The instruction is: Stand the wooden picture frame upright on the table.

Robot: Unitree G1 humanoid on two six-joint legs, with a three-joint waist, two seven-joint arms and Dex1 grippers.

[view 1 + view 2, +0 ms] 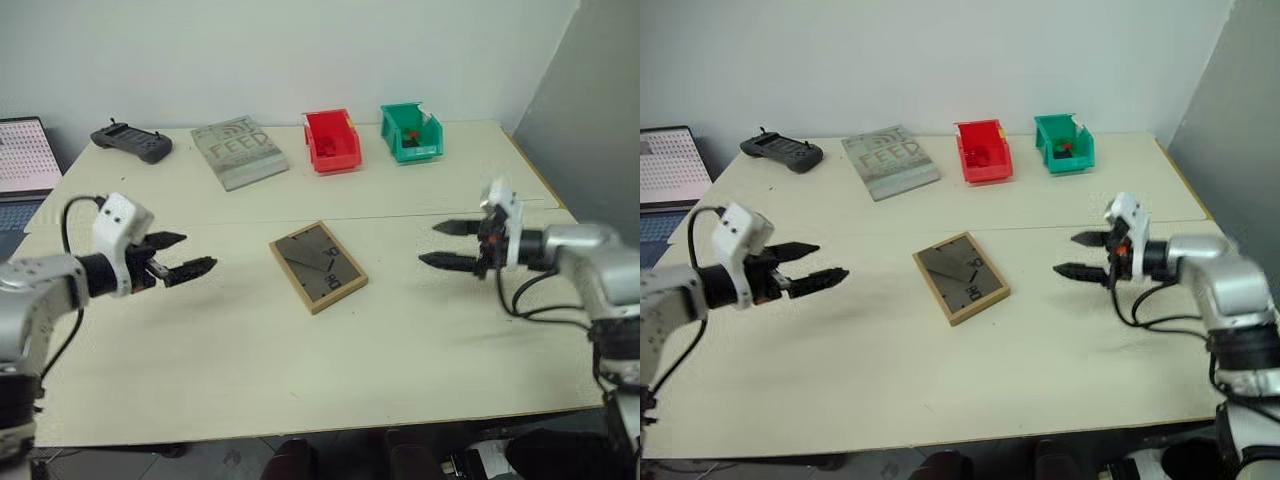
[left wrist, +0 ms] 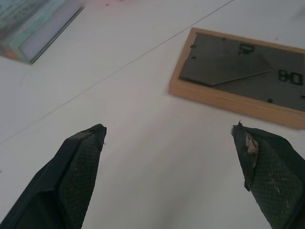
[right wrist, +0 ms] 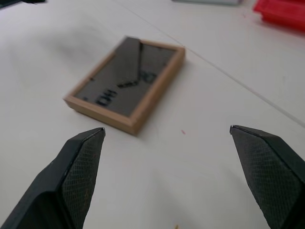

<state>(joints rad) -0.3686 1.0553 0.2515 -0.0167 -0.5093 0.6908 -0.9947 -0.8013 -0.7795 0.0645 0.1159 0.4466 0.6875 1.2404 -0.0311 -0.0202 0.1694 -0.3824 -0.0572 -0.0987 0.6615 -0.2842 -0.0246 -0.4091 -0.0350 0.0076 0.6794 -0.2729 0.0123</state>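
Frame position: the wooden picture frame [image 1: 318,266] lies flat on the worktop [image 1: 250,370], face down, with its dark back and folded stand uppermost. It sits just nearer than the seam across the worktop.

Frame axis: its long sides run diagonally, from the far corner on the left pincer's side to the near corner on the right pincer's side.

Left pincer: the left pincer [image 1: 186,256] hangs above the worktop with its fingers spread wide and nothing between them. The frame lies ahead of its tips and towards the robot's right, well apart.

Right pincer: the right pincer [image 1: 450,246] is likewise wide open and empty, its tips pointing left towards the frame, which lies ahead of them and lower.

Nearer arm: neither is clearly nearer. The gaps look about alike and the frame sits between the two.

Key relation: both pincers face inward from opposite sides, so the frame lies on the line between them, turned at a slant to that line.

Judgement: the coming move probably needs one pincer to come down to an edge and tip the frame up. No contact has been made yet.
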